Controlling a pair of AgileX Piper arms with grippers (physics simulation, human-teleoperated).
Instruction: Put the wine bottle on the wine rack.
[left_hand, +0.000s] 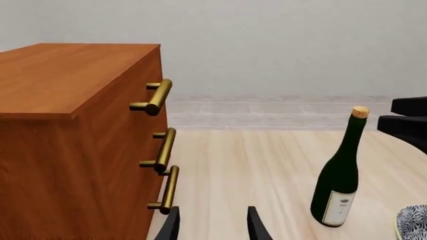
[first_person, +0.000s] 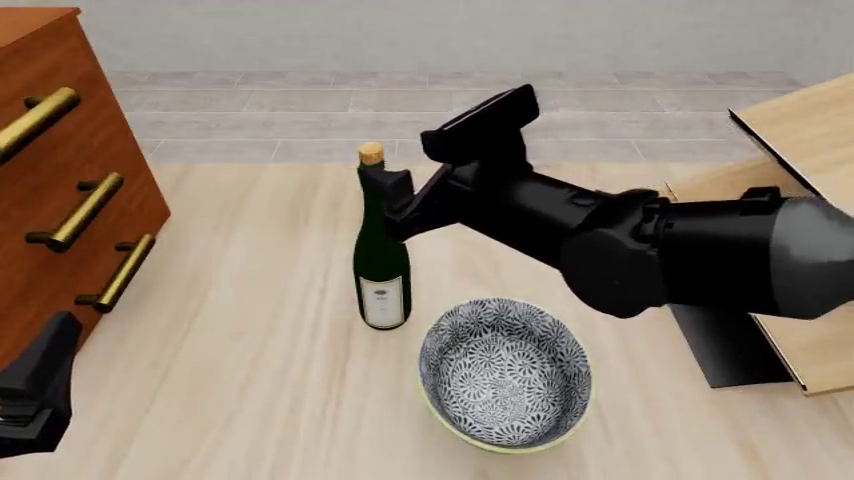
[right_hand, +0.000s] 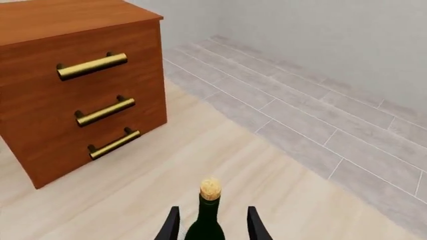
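Note:
The dark green wine bottle stands upright on the light wood table, cork on top, white label facing the front camera. My right gripper is open, its fingers pointing toward the bottle's neck but still just short of it. The wine rack, light slanted panels on a black base, sits at the right edge, partly hidden behind my right arm. My left gripper is open and empty, low at the near left, with the wine bottle off to one side of it.
A reddish-brown drawer cabinet with brass handles stands at the left. A blue-patterned bowl rests just in front and to the right of the bottle. Grey tiled floor lies beyond the table's far edge.

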